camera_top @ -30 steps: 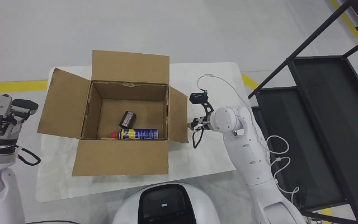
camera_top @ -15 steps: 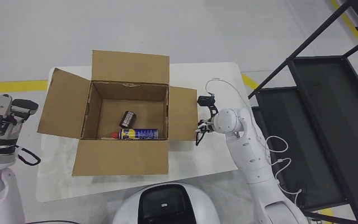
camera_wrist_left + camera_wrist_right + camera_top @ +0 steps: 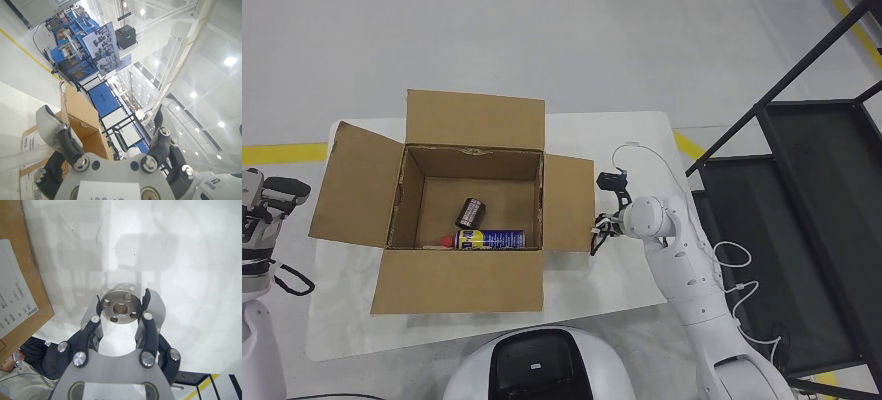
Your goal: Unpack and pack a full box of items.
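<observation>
Box (image 3: 462,285): brown cardboard, matt, rough at the torn edge.
Label (image 3: 13,289) on flap: white paper, smooth.
Disc (image 3: 124,315): bare metal, dull satin shine.
Table (image 3: 179,256): white, smooth, faintly glossy.
Spray can (image 3: 489,239): smooth printed surface.
Right gripper (image 3: 122,303): black matt fingers, pale plastic pads, brushed metal plate.

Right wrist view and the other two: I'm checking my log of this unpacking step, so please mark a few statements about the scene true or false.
1. The right pincer grips a metal disc with holes in it. True.
2. The cardboard box is empty. False: a spray can and a small dark cylinder lie inside it.
3. The left pincer is open and holds nothing. True.
4. The metal disc is held over the inside of the cardboard box. False: it is over the white table, beside the box's flap.
</observation>
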`<state>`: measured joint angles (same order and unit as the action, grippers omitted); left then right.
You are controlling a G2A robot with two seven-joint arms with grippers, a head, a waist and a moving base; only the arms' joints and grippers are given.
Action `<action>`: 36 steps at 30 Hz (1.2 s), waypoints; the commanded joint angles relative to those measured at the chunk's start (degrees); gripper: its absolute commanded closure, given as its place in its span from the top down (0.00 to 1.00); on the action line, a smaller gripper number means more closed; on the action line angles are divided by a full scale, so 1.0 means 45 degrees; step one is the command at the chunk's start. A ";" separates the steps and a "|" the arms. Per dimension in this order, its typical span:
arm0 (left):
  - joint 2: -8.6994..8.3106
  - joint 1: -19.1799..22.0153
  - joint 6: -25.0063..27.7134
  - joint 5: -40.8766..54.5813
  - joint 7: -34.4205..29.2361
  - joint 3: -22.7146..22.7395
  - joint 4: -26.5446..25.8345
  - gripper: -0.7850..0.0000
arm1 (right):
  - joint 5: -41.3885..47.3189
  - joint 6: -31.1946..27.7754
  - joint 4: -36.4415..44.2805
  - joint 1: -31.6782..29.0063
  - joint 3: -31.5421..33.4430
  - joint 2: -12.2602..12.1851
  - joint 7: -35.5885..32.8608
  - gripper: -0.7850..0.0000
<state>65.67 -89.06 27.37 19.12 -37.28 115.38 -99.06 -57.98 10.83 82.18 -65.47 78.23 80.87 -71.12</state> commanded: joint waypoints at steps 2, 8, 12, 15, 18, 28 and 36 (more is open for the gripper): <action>0.0000 0.0000 0.0000 0.0000 0.0000 0.0000 0.0000 1.00 | -0.0013 0.0053 -0.0118 0.0076 -0.0029 -0.0032 -0.0026 0.47; 0.0000 0.0000 0.0000 0.0000 0.0000 0.0000 0.0000 1.00 | -0.0023 0.0149 0.0013 0.0024 0.0016 -0.0116 0.0038 0.56; 0.0000 0.0000 0.0000 0.0000 0.0000 0.0000 0.0000 1.00 | -0.0231 0.0395 0.1080 -0.0504 0.0379 -0.0237 0.0171 0.59; 0.0000 0.0000 0.0000 0.0000 0.0000 0.0000 0.0000 1.00 | -0.0319 0.0353 0.2445 -0.1217 0.0946 -0.0370 0.0349 0.65; 0.0000 0.0000 0.0000 0.0000 0.0000 0.0000 0.0000 1.00 | -0.0140 0.0235 0.4010 -0.2016 0.1632 -0.0483 0.0797 0.66; 0.0000 0.0000 0.0000 0.0000 0.0000 0.0000 0.0000 1.00 | -0.0494 -0.0159 0.8229 -0.3735 0.2005 -0.0647 0.2456 0.56; 0.0000 0.0000 0.0000 0.0000 0.0000 0.0000 0.0000 1.00 | -0.2377 -0.1476 0.9474 -0.2690 -0.0871 -0.0623 0.2681 0.75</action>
<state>65.67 -89.06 27.37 19.12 -37.28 115.38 -99.06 -67.58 4.38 124.44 -78.77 76.17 78.01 -58.44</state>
